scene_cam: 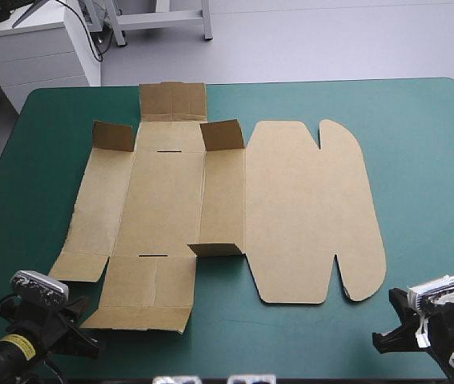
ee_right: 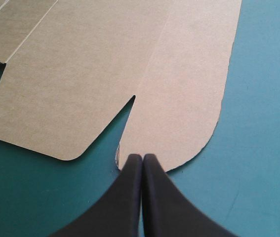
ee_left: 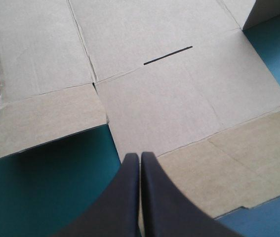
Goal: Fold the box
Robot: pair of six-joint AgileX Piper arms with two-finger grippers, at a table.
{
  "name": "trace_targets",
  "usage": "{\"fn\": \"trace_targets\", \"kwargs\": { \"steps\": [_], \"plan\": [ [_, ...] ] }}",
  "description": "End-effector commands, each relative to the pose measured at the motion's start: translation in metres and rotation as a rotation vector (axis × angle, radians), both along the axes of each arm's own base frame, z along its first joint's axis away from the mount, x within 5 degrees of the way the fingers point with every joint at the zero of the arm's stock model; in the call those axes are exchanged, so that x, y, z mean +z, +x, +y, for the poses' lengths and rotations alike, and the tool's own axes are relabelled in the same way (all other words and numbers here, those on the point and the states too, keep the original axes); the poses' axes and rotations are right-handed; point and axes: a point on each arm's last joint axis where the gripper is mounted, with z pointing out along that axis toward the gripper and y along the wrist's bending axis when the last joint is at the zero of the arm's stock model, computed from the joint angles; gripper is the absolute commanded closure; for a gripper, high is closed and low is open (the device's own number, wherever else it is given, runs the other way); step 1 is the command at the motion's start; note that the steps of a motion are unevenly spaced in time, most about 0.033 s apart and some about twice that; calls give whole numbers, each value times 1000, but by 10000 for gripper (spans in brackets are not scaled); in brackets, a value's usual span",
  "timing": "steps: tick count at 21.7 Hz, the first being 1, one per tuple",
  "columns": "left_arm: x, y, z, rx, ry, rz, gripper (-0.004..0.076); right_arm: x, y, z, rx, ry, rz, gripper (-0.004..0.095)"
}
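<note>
Plainly, the box lies spread out as a cut brown sheet on the teal-green cover. It takes up the middle of the table and reaches closer to the far edge than to the near one.

Most of the sheet is flat. Three small flaps stand up from it: the far-left flap, the far-middle flap along the same line, and the near-side flap, which is just beside the lid panel. The far end panel looks darker than the rest and may be tilted up a little, though the high view does not settle it. The lid panel lies flat to the right, with the rounded tuck strip along its outer edge and a notch cut at each end of the crease between them.

The left gripper has its black fingers pressed together in one pointed arch, with nothing between them. Its tip sits at the near edge of the near end panel, and a narrow slot lies ahead of it in the board.

The right gripper is likewise drawn together and empty. Its tip is at the rounded near corner of the tuck strip, just short of the near notch.

The two grippers are well apart, one toward each near corner of the table.
</note>
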Motion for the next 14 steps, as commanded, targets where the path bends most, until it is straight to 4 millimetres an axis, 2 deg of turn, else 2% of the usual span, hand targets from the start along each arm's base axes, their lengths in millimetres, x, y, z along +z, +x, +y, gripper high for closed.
{"fn": "trace_targets", "kwargs": {
  "steps": [1, 10, 14],
  "plan": [
    [13, 4, -2, 4, -44, -70, 731, 13, 3, 1, -1, 19, -83, 927],
    [13, 4, -2, 2, -36, -71, 731, 13, 3, 1, -1, 19, -83, 927],
    [22, 4, -1, -3, -31, -104, 731, 13, 3, 1, -1, 19, -83, 927]
  ]
}}
